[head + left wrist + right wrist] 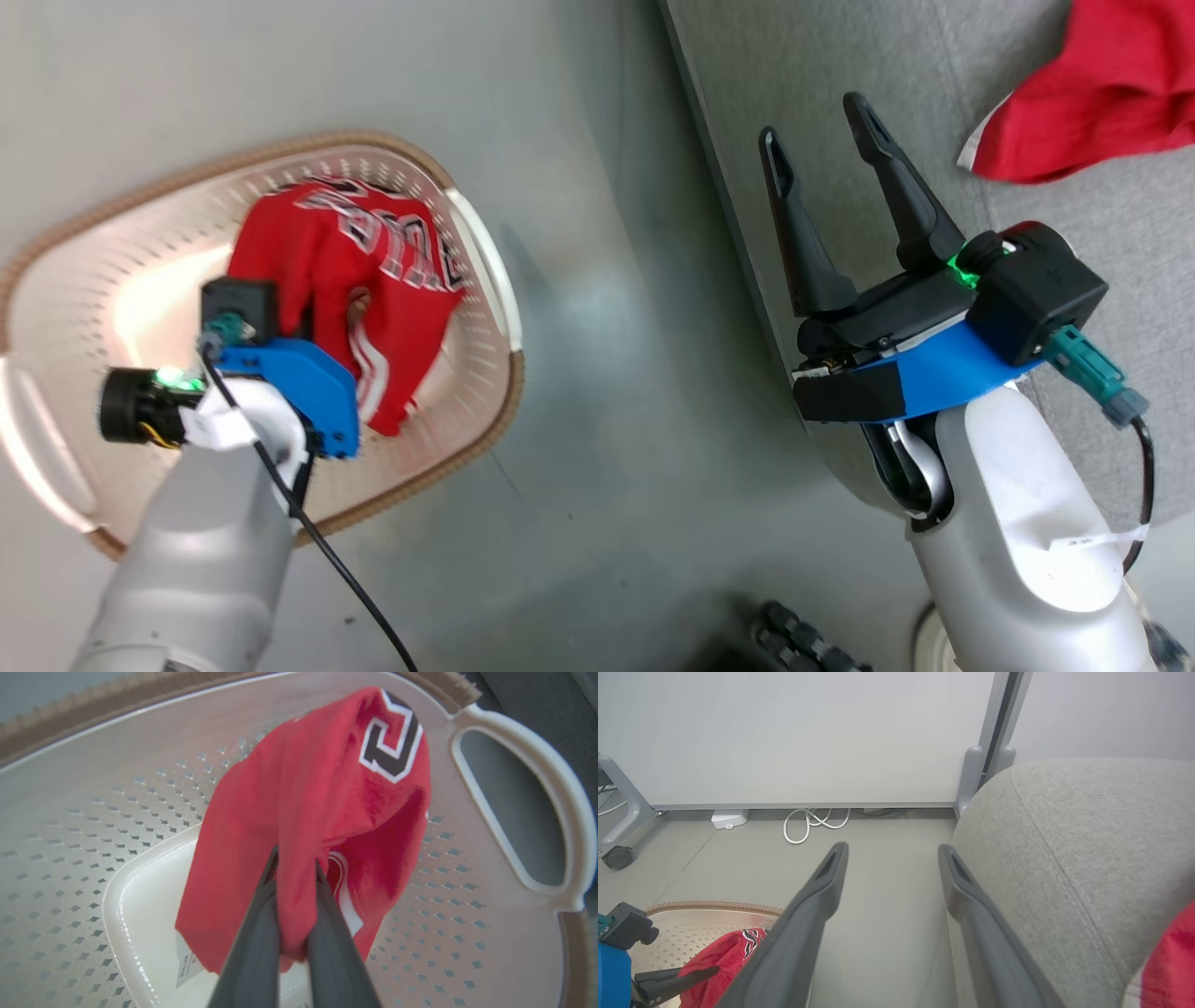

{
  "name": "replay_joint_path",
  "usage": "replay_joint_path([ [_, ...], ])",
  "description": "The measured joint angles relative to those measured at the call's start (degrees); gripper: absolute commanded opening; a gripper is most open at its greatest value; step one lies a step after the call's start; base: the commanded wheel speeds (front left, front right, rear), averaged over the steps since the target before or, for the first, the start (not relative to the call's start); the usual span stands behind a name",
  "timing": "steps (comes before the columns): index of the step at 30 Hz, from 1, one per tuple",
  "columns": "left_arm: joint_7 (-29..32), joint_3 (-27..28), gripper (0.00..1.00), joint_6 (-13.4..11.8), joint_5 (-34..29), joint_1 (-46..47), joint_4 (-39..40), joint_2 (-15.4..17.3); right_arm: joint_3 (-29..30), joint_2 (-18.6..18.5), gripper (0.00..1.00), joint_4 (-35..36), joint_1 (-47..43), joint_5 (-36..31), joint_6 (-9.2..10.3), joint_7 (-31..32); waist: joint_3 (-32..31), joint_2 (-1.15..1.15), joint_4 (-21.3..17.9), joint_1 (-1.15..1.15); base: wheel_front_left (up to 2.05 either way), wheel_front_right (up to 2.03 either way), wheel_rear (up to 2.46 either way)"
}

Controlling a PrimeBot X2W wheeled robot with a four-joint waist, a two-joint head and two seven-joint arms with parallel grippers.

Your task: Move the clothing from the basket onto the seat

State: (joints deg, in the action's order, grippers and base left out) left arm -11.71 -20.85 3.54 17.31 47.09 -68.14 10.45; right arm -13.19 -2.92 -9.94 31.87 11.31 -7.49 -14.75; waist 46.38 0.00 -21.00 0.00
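The red jersey (317,788) with black white-edged lettering hangs bunched inside the cream perforated basket (93,826). My left gripper (295,856) is shut on a fold of it. In the head view my left wrist (280,373) covers part of the jersey (373,252) over the basket (103,252). A red piece with white trim (1092,93) lies on the grey seat (1074,243). My right gripper (822,140) is open and empty above the seat's left edge. The right wrist view shows the right gripper (892,849) beside the seat's rounded corner (1087,835).
Grey floor (607,420) separates the basket from the seat. A white label (189,963) lies on the basket's bottom. Against the far panel wall are a coiled white cable (812,821), a small white box (729,818) and a caster wheel (616,857).
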Motion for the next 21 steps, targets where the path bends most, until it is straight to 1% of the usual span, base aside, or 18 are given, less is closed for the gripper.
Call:
replay_joint_path([
  [6,-2.05,-1.29,0.00,1.46,0.37,-2.94,-0.86,-3.07,1.41,0.03,1.00,-1.25,-1.18,-2.83,0.00,1.80,-7.15,0.00,2.52,-0.01,0.00,0.00,0.00],
  [10,-2.97,-1.63,0.00,2.43,1.48,-5.04,-0.22,-4.99,2.07,0.04,1.00,-1.71,-3.78,-3.85,0.00,3.59,-12.74,0.00,4.45,-0.01,0.00,0.00,0.00],
  [16,-3.21,-2.68,0.00,3.16,2.44,-9.02,3.67,-6.67,1.51,0.00,1.00,-2.33,-7.21,-5.83,0.00,6.48,-21.28,0.00,7.71,-0.02,0.00,0.00,0.00],
  [21,-3.27,-5.67,0.00,3.58,2.47,-11.75,8.48,-7.33,2.22,-0.41,1.00,-2.33,-10.78,-6.17,0.00,8.23,-28.11,0.00,10.97,-0.02,0.00,0.00,0.00],
])
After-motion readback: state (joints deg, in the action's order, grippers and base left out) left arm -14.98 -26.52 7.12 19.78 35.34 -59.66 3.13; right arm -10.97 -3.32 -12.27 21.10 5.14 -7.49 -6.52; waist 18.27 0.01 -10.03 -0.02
